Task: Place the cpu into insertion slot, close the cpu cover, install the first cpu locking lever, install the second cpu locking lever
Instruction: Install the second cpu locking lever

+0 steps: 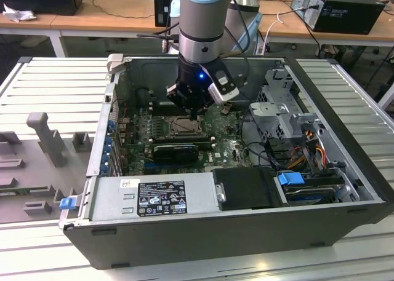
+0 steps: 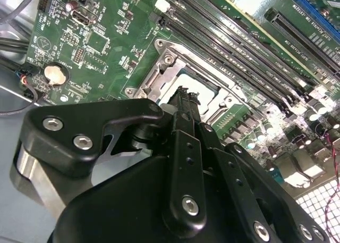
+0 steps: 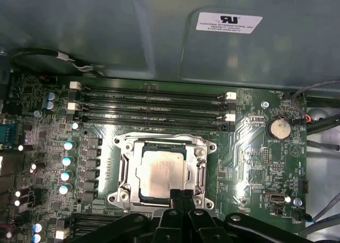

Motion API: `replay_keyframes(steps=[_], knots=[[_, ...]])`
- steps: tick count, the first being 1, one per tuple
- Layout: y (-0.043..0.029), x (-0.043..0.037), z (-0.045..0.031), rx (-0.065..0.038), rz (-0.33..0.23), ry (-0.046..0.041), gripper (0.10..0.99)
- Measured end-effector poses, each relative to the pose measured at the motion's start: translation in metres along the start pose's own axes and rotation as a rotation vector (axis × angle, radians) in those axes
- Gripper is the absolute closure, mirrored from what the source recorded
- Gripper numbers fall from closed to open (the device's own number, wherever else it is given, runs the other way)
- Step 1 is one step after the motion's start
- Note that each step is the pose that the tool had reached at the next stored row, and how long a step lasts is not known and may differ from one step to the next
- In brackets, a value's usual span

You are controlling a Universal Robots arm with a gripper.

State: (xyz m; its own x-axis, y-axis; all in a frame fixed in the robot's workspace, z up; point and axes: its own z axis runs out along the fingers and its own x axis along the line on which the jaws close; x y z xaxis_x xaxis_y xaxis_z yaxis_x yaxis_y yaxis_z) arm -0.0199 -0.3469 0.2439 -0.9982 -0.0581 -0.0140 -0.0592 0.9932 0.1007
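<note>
In the second wrist view the hand (image 2: 183, 102) covers the near part of the cpu (image 2: 204, 91) and the insertion slot (image 2: 159, 75); in the exterior view the arm hides the slot's far edge.

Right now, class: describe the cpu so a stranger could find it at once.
Start at the open computer case, then the green motherboard inside. Beside the long black memory slots sits a square metal frame; the cpu is the flat silvery-grey square within it.

Cpu (image 3: 162, 171) in insertion slot (image 3: 123, 174), cpu cover (image 3: 201, 166) over it.
</note>
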Motion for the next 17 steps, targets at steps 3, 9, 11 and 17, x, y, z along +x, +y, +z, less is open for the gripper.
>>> replay_keyframes(steps=[3, 9, 11, 17], knots=[[-0.0008, -0.0001, -0.0016, 0.000, 0.000, -0.0001, 0.980], [-0.0129, 0.0007, -0.0029, 0.000, 0.000, 0.0000, 0.980], [-0.0164, 0.0009, -0.0033, 0.000, 0.000, 0.0000, 0.980], [-0.0229, 0.0013, -0.0030, -0.036, -0.004, 0.0033, 0.980]])
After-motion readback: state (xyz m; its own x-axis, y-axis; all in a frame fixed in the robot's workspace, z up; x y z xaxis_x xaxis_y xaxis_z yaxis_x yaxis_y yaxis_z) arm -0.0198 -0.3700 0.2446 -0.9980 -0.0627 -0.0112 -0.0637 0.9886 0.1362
